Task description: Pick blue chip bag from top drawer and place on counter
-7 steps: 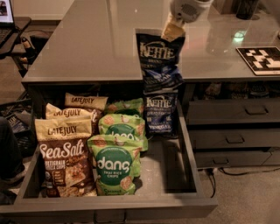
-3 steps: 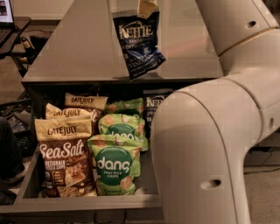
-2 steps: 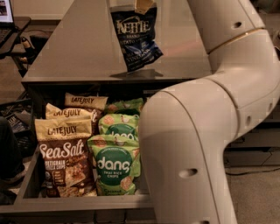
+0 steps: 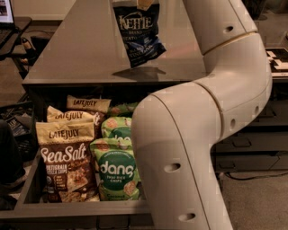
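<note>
Up at the very top edge: gripper [image 4: 145, 3], only a tan tip of it in view. Pinched tight on the top seam of the blue chip bag [image 4: 138, 33]. Hanging in the air over the counter [image 4: 72, 54], tilted so the bottom corner points right, white KETTLE lettering facing the camera. Not touching the counter; dark shadow [image 4: 139, 73] right below it on the glossy surface, near the front edge. Entirely out of the top drawer [image 4: 28, 184].

Top drawer open under the counter's front edge. Packed on the left side with upright snack bags:
- brown Sea Salt bag [image 4: 66, 164] at front left
- two more Late July bags [image 4: 74, 116] lined up behind it
- green dang bag [image 4: 116, 173] just beside the Sea Salt bag, on its right
- another green bag [image 4: 118, 128] behind that

Blocking the right half of the drawer and much of the view: big white arm [image 4: 193, 148], bent at the elbow, running from bottom centre up past the counter to the top right. Behind it at the right, narrower grey drawers [image 4: 245, 143] with pull handles, partly hidden. Black-and-white marker tag [image 4: 278, 60] at the far right edge. Corner of a laptop screen [image 4: 5, 11] at top left.
</note>
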`<state>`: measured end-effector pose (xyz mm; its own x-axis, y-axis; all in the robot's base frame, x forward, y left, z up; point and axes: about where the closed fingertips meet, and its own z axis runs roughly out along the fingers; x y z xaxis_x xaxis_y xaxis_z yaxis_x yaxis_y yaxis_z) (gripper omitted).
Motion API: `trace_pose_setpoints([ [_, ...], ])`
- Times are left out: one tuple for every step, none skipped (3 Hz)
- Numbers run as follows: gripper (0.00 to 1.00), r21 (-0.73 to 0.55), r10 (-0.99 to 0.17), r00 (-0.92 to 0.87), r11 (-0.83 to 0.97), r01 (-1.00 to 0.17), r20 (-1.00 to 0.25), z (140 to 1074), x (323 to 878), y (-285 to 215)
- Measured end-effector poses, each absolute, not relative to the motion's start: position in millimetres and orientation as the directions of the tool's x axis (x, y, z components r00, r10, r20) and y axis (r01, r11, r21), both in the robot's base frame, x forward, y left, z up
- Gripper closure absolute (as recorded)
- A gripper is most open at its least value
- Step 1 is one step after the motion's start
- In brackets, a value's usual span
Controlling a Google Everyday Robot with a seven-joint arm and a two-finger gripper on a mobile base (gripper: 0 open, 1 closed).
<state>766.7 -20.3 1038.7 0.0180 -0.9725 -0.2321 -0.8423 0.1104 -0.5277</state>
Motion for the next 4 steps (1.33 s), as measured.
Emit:
trace_pose_setpoints([
  [1.00,-0.516,-0.976,0.017,0.100,-0.851,-0.216,1026,773,-15],
  [1.00,-0.462,-0.979,0.021,0.077,-0.883,-0.202,995,777,-4],
  [1.00,-0.418,-0.982,0.039,0.042,-0.908,-0.182,967,780,10],
  [0.82,-0.417,-0.982,0.039,0.041,-0.908,-0.182,966,781,10],
])
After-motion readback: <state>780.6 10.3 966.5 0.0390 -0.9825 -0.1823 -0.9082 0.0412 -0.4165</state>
